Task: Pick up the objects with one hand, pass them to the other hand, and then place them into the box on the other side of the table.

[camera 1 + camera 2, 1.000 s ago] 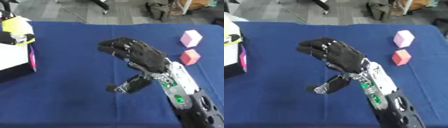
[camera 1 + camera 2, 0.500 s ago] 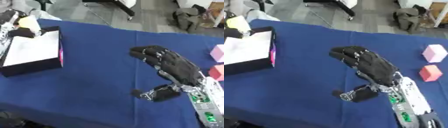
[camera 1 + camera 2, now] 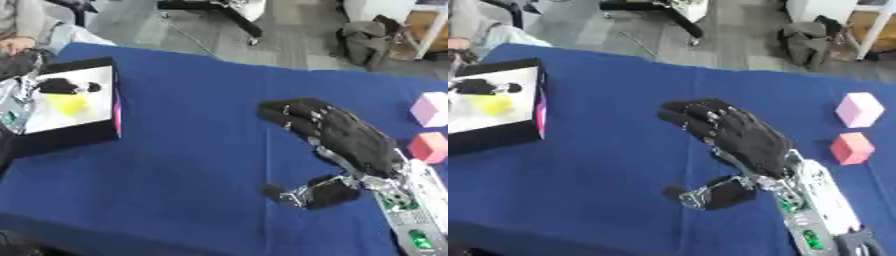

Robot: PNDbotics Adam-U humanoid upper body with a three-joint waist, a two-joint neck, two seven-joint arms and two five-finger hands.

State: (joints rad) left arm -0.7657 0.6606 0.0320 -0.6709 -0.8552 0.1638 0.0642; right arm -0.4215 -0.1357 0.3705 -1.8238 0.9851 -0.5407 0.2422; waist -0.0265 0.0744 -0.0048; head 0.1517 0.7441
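Across the whole view lies a table [image 3: 201, 165] covered in smooth dark blue cloth. At its left edge sits a black-walled, white-floored box [image 3: 70, 107] holding a soft yellow lump [image 3: 66, 103], the left hand [image 3: 61, 86] over it, its fingers unclear. Mid-table, the black right hand [image 3: 737, 137] hovers spread and empty. Far right rest a pale pink cube [image 3: 859, 109] and a coral block [image 3: 851, 148].
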